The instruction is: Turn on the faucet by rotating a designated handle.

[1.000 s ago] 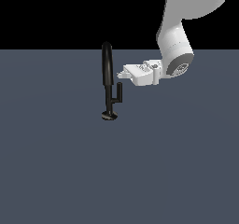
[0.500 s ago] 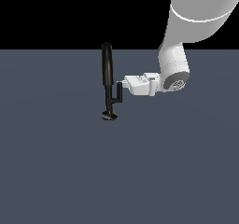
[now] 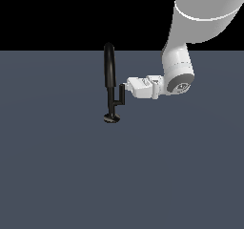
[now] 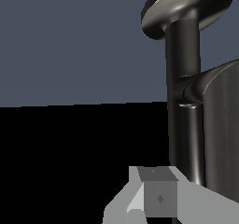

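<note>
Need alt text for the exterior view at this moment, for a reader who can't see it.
A white robot arm reaches in from the exterior view's right, its pincer level with the short black handle on the side of a slim black faucet. The faucet stands upright on a plain dark grey surface. Whether the pincer grips the handle cannot be told.

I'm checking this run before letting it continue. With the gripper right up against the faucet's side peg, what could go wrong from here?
1. The gripper meets the handle near its top end, so it might slide off over the peg rather than turn it.
2. The spout stands close beside the handle; a push aimed slightly off could press on the spout or stem of the faucet instead.
3. The wrist view shows both fingers close together, but the contact cannot be confirmed.
</note>
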Available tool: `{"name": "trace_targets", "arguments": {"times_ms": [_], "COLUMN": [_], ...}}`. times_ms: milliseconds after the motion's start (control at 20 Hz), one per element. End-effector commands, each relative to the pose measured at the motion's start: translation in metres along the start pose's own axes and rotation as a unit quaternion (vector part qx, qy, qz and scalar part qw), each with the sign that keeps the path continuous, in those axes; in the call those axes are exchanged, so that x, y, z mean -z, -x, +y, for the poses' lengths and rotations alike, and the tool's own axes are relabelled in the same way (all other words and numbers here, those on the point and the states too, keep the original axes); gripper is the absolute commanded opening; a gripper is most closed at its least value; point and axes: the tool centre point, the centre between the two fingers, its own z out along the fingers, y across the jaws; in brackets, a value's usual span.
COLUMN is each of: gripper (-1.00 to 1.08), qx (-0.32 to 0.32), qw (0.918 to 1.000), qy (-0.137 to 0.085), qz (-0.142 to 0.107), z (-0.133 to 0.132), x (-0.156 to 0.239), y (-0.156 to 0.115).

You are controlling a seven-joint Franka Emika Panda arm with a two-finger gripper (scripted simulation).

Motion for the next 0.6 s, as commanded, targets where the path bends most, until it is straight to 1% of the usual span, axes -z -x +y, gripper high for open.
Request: {"name": "trace_targets", "arguments": {"times_ms": [0,550], "gripper": [-1.0,-1.0], "qx": [0.0,0.0], "qw": [1.0,1.0], "qy": [0.0,0.0], "qz": [0.0,0.0], "z": [0.004,0.026], "x": [0.0,0.0], "y": [0.002,0.009]}}
